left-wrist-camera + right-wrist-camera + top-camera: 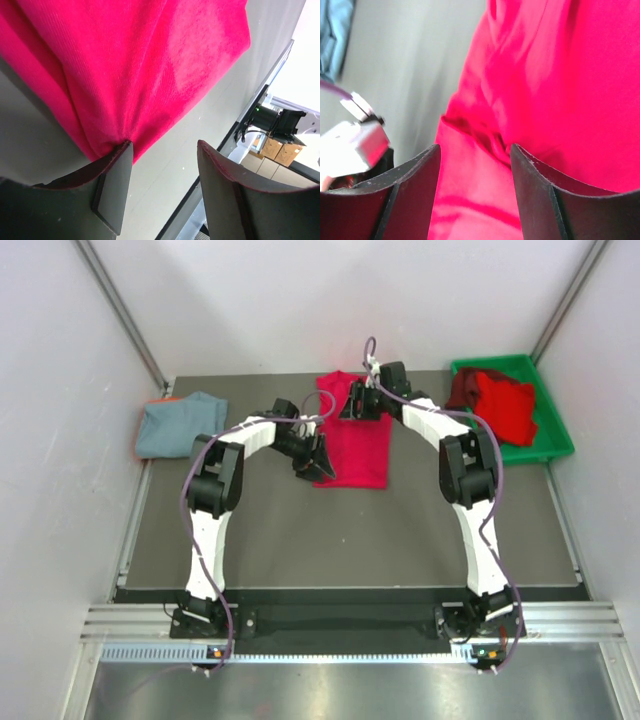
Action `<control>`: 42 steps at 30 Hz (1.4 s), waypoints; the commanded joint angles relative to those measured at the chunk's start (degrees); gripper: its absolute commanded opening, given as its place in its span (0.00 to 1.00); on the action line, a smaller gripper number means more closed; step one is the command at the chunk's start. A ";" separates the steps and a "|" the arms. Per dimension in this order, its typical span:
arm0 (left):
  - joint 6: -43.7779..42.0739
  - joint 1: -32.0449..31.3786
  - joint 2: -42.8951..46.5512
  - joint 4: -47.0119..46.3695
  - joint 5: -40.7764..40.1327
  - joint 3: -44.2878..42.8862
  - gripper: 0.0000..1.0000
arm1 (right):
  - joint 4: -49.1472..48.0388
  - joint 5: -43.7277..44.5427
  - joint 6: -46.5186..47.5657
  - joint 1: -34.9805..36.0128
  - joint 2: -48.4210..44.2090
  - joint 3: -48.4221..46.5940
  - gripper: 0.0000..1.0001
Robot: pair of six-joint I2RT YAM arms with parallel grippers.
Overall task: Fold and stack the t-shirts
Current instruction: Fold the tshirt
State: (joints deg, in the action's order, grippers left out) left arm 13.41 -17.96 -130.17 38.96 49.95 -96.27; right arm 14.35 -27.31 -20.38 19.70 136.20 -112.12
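Observation:
A bright red t-shirt (355,440) lies folded in a tall rectangle at the middle back of the table. My left gripper (318,462) is at its near left corner and stands open. In the left wrist view the cloth (130,65) bunches against the outer tip of one finger (114,180), with bare table between the jaws. My right gripper (358,403) is open over the shirt's far end, a crease of red cloth (485,140) below its fingers. A grey-blue t-shirt (180,426) lies folded at the far left. More red t-shirts (497,402) sit in the bin.
A green plastic bin (552,435) stands at the back right corner. The dark table mat (350,540) ends at a metal rail along the near edge. White walls enclose the left, back and right sides. The grey-blue shirt's edge (332,30) shows in the right wrist view.

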 commanded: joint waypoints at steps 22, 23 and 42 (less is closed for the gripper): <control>5.49 5.12 8.62 -2.49 -3.55 3.37 0.97 | -2.57 -6.00 -5.45 -7.14 -33.80 41.79 0.59; 5.84 5.04 7.92 -2.57 -3.90 3.19 0.87 | -3.01 -6.35 -6.50 -7.14 -33.90 44.24 0.59; 5.66 4.77 1.67 -1.17 -4.87 3.10 0.77 | -2.23 -9.25 -8.10 -7.22 -29.06 49.62 0.57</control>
State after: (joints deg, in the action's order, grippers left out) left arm 19.66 -12.86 -127.39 38.15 46.48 -93.54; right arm 12.01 -35.77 -29.12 12.25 107.92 -62.63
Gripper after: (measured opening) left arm 0.776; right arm 0.573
